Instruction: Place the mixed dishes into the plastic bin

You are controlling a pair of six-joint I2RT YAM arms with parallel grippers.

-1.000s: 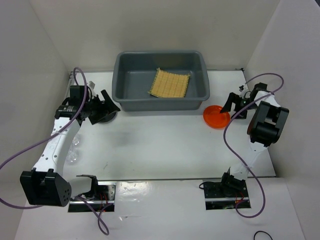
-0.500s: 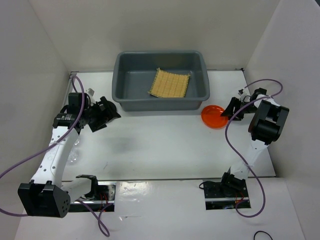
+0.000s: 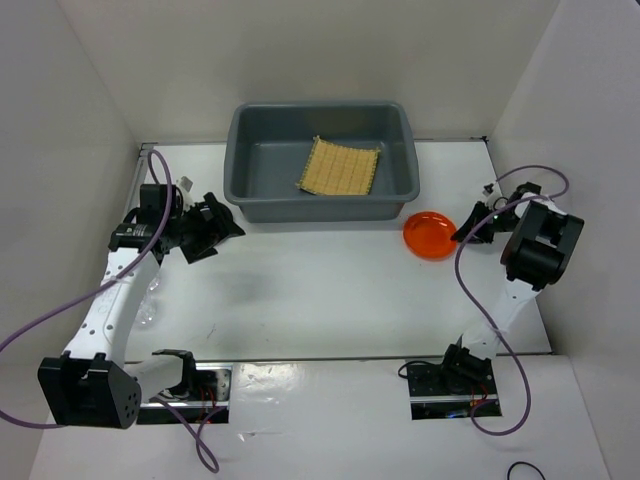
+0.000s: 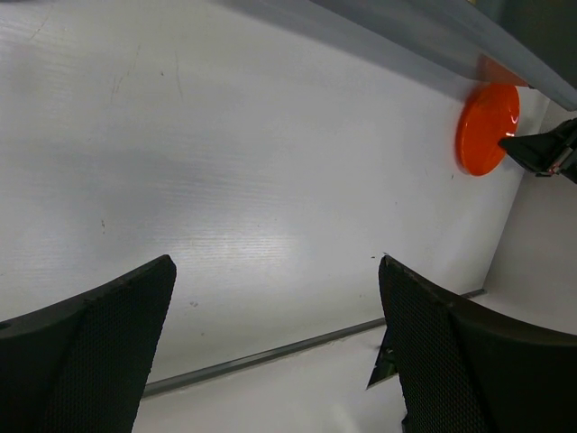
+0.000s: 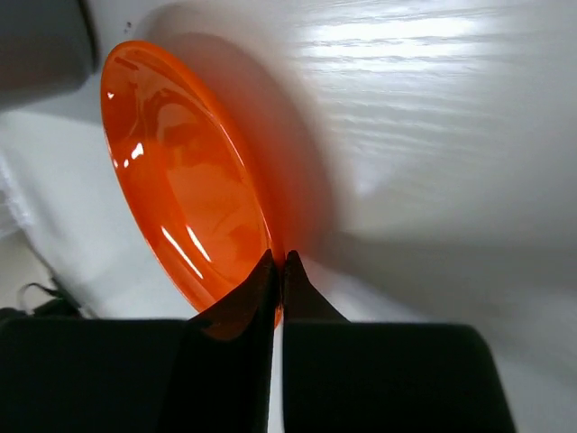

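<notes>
The orange plate (image 3: 431, 234) lies on the table off the plastic bin's (image 3: 322, 208) right front corner. My right gripper (image 3: 462, 234) is shut on the plate's right rim; in the right wrist view the fingertips pinch the edge of the plate (image 5: 180, 180), gripper (image 5: 278, 262). The tan woven mat (image 3: 340, 167) lies inside the bin. A clear glass (image 3: 146, 316) stands by the left arm. My left gripper (image 3: 222, 228) hangs open left of the bin, nothing between its jaws (image 4: 275, 298). The left wrist view shows the plate (image 4: 487, 128) far across the table.
White walls close in the table on the left, back and right. The bin's front wall (image 4: 433, 36) runs along the top of the left wrist view. Purple cables loop beside both arms.
The right gripper has closed onto the orange plate's rim and the plate has shifted slightly. The left arm has drawn back a little, its gripper still open.
</notes>
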